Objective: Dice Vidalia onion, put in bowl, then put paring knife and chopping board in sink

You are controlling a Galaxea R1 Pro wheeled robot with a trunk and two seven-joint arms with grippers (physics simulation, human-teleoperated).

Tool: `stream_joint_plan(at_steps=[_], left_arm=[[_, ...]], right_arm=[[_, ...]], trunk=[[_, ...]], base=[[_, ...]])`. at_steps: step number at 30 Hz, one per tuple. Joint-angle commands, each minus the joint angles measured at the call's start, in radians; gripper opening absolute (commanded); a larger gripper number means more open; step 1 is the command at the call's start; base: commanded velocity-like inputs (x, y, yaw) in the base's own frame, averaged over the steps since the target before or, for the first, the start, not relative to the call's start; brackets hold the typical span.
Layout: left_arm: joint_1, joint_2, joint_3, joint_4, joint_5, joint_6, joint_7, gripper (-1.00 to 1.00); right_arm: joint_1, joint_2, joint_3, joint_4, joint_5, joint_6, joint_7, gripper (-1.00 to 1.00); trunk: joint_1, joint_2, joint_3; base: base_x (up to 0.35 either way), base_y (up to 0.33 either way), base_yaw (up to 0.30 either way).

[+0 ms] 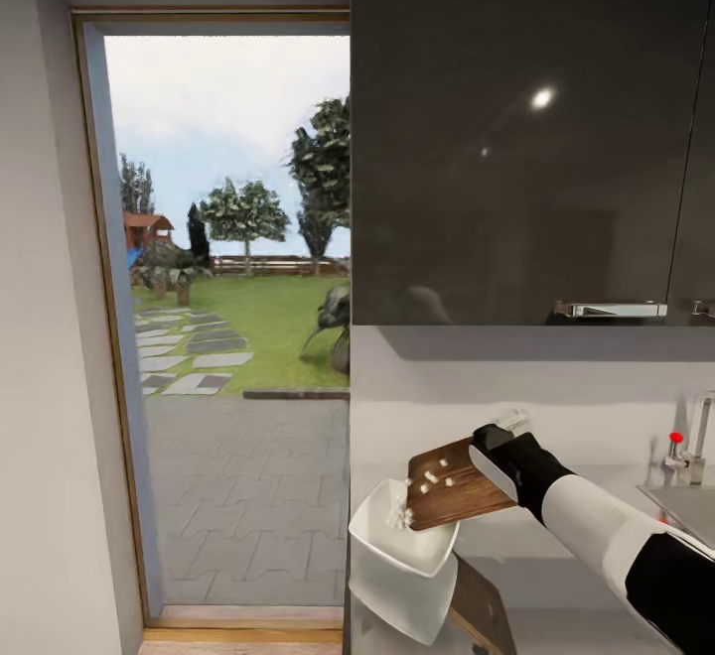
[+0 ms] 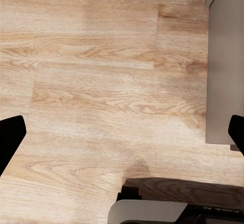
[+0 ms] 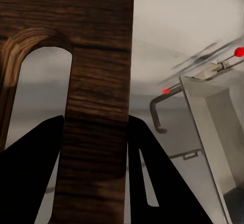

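right gripper (image 1: 494, 457) jaws clamped on chopping board (image 1: 452, 485), tilted so diced onion (image 1: 429, 478) slid into bowl (image 1: 402, 543) beyond jaws; left gripper (image 2: 122, 132) jaws wide, idle over floor (image 2: 101, 81)

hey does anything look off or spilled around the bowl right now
No spill shows. The chopping board is tilted over the bowl, held by the right gripper, with diced onion on it and some already in the bowl.

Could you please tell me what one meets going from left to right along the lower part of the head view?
Doorway to the garden → bowl → chopping board carrying diced onion → right gripper → tap with red knob.
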Motion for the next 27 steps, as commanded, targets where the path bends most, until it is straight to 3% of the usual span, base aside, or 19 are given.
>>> stream_joint_plan(at_steps=[1,27], left_arm=[[-0.002,0.0,-0.004,0.004,0.008,-0.007,0.0,1.0],[-0.002,0.004,-0.004,0.004,0.008,-0.008,0.0,1.0]], right_arm=[[-0.001,-0.001,0.008,-0.002,-0.009,0.004,-0.009,-1.0],[-0.001,-0.004,0.006,-0.002,-0.01,0.003,-0.007,-1.0]], trunk=[[0.0,-0.001,-0.001],[0.0,-0.001,-0.001]], base=[[0.0,0.0,0.0],[0.0,0.0,0.0]])
